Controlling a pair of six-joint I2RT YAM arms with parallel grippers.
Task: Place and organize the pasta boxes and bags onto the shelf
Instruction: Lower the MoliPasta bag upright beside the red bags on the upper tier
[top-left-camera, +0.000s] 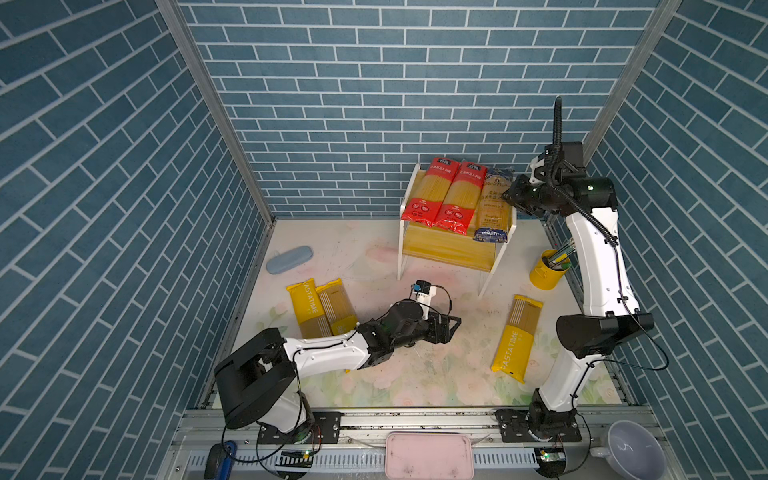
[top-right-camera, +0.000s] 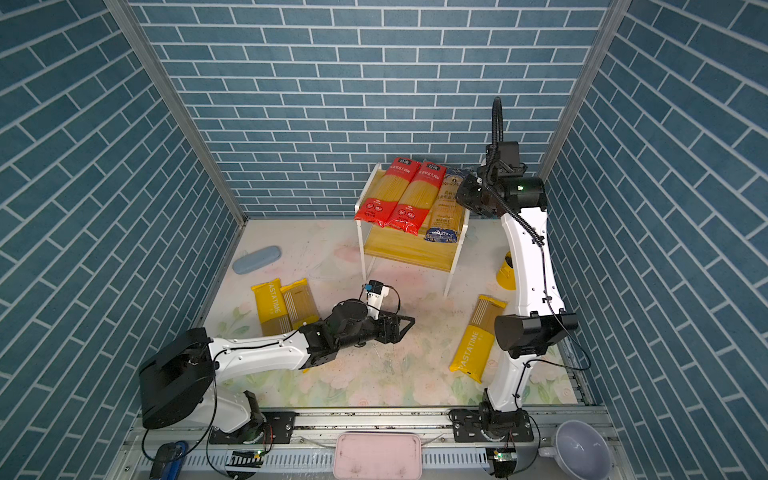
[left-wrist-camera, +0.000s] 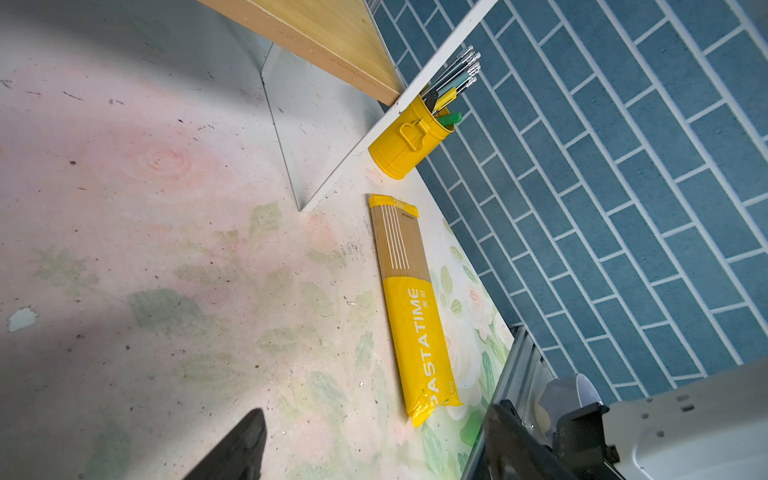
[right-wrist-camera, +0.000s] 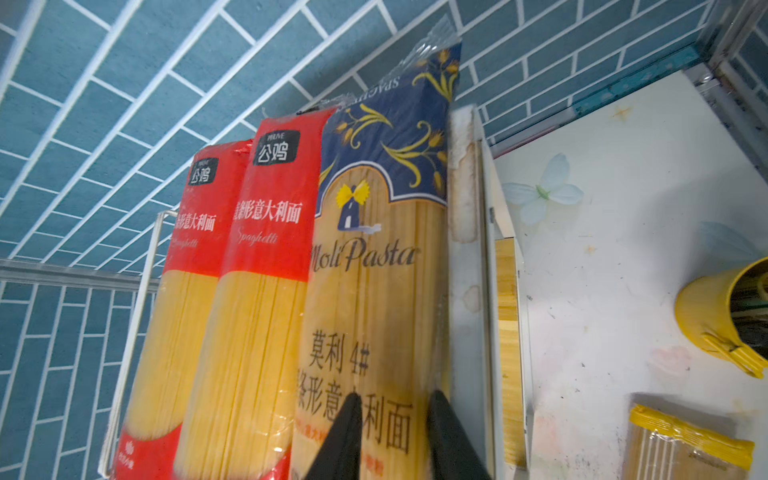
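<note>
PASTATIME runs in pale capitals along the yellow half of the right yellow packet (top-left-camera: 514, 338) lying on the table, legible in both top views and in the left wrist view. The same word stands on the left yellow packet (top-left-camera: 305, 307). In the right wrist view, the nearer red packet (right-wrist-camera: 266, 291) and the farther red packet (right-wrist-camera: 183, 311) each carry a black badge reading 公鸡, white characters ending in 形意大利面, and "Spaghetti" in script. The small line above 公鸡 is too fine to read. The blue-ended packet (right-wrist-camera: 374, 291) reads "Moli Pasta", then 莫利 4#, then a partly hidden line ending 利面. Its clear end shows inverted capitals beginning SPAGHE.
</note>
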